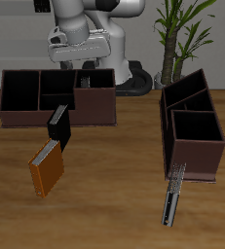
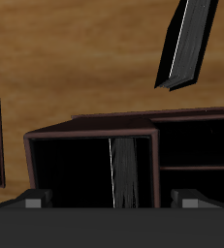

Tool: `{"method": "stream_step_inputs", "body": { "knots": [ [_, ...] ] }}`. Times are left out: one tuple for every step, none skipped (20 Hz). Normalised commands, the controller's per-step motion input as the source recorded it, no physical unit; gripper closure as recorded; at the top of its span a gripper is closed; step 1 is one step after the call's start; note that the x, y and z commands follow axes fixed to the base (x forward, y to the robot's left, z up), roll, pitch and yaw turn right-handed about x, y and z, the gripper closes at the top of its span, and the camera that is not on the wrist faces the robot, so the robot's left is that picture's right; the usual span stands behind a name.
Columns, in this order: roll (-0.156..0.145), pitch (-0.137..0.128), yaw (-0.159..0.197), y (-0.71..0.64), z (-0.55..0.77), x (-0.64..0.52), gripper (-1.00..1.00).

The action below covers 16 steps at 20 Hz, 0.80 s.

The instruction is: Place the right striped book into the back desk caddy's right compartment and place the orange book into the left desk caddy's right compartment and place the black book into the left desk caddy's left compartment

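Spare striped book [image 1: 172, 199] is seen standing at five o'clock, unneeded. Gripper [image 2: 109, 201] is held spread over the back caddy [image 1: 56, 97] at eleven o'clock, with the right striped book [image 2: 123, 172] standing free inside.

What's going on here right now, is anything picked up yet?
Nothing is held. The gripper is open and empty, up at the table's back. The black book stands in front of the back desk caddy, the orange book sits nearer the front edge, and a striped book stands on the table before the left desk caddy.
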Motion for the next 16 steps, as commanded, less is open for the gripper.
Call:
{"method": "stream_step_inputs", "body": {
  "knots": [
    [-0.02,-0.054,-0.071,-0.16,0.41,0.21,-1.0],
    [0.008,-0.035,0.026,0.04,0.29,0.11,-1.0],
    [-0.021,-0.044,0.05,-0.01,0.36,0.23,-1.0],
    [-0.022,-0.127,0.091,0.05,0.5,0.26,-1.0],
    [-0.021,-0.071,0.074,0.04,0.42,0.26,-1.0],
    [0.029,-0.124,0.152,0.05,0.47,0.23,-1.0],
    [-0.048,-0.128,-0.112,-0.27,0.48,0.32,-1.0],
    [0.032,-0.045,0.03,0.01,0.38,0.28,-1.0],
    [0.035,-0.076,0.001,-0.29,0.72,0.62,-1.0],
    [0.098,-0.005,-0.184,-0.13,0.41,0.31,-1.0],
    [0.246,0.014,0.02,-0.09,0.45,0.44,-1.0],
    [0.0,0.0,0.0,0.0,0.0,0.0,-1.0],
    [-0.183,-0.211,-0.009,-0.64,0.85,0.8,-1.0],
    [-0.084,0.06,0.007,-0.41,0.3,0.59,-1.0],
    [-0.07,-0.015,-0.106,-0.29,0.24,0.35,-1.0],
    [-0.075,-0.068,0.077,-0.32,0.47,0.62,-1.0]
  ]
}}
